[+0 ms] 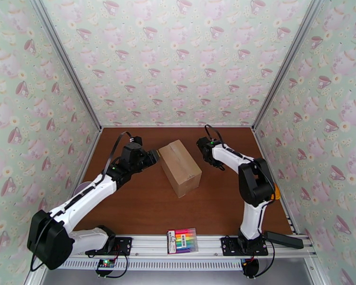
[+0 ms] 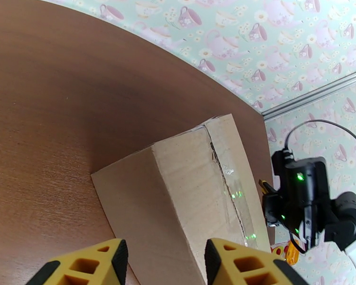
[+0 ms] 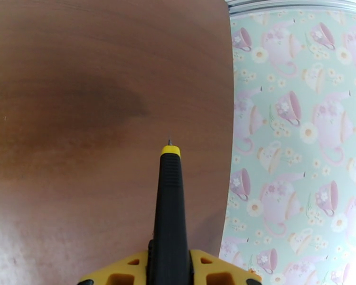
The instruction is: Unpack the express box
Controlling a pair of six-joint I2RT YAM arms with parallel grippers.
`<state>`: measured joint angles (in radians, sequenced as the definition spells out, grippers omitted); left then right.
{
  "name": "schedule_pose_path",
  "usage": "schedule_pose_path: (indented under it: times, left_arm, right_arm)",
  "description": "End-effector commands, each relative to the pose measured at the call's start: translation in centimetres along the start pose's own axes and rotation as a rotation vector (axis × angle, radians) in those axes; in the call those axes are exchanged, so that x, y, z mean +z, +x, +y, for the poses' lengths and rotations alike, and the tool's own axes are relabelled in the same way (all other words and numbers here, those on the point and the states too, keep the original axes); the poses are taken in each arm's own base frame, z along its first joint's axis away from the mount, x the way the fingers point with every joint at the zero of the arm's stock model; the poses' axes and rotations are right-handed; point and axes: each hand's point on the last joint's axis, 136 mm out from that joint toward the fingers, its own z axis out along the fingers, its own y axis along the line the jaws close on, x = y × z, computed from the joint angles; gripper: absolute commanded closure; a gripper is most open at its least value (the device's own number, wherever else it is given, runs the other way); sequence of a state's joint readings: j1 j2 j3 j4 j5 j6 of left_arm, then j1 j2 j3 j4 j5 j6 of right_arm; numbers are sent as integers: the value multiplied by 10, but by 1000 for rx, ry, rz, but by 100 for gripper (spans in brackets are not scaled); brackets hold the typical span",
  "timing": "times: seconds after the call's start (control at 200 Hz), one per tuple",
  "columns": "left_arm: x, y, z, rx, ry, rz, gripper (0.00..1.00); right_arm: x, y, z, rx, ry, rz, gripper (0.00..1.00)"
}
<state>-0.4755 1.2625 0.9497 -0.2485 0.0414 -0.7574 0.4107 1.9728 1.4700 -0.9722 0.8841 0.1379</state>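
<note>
You have a flat pack of rainbow markers (image 1: 182, 240) lying on the aluminium rail (image 1: 149, 243) at the near edge of the brown worktop (image 1: 145, 205). A black tool (image 3: 170, 219) with a yellow collar and a fine tip points out above that worktop, near the teacup-patterned wall (image 3: 296, 138).

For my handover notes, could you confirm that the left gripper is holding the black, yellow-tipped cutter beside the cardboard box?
Not quite: the right gripper is holding the black, yellow-tipped cutter beside the cardboard box, as the right wrist view shows; the left gripper carries no tool.
</note>
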Motion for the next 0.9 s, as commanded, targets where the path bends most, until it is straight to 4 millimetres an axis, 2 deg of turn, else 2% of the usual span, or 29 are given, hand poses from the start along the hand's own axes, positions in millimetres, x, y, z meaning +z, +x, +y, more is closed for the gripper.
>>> schedule_pose_path:
  times: [0.0,0.26,0.366,0.446,0.516,0.591,0.716,0.897]
  left_arm:
    - [-5,0,-1,-14,25,-2,49]
    - [-6,-1,4,-27,21,-2,49]
    - [-6,-2,2,-27,24,-4,49]
    - [-7,-3,3,-28,22,-9,49]
    - [-7,-3,4,-27,16,-14,49]
    - [-6,-3,5,-29,13,-15,49]
    - [-6,-6,2,-30,22,-22,49]
    - [-5,-6,-3,-25,41,-9,49]
  right_arm:
    - [2,-15,-5,44,34,-18,96]
    - [8,-18,11,49,-10,-6,83]
    - [7,-19,13,59,-28,-7,67]
    - [5,-20,13,65,-40,-8,60]
    - [4,-20,12,72,-43,-12,47]
    - [0,-21,11,78,-62,-14,43]
    - [-16,-24,4,124,-128,-35,40]
    - [-58,-31,-16,243,-294,-125,39]
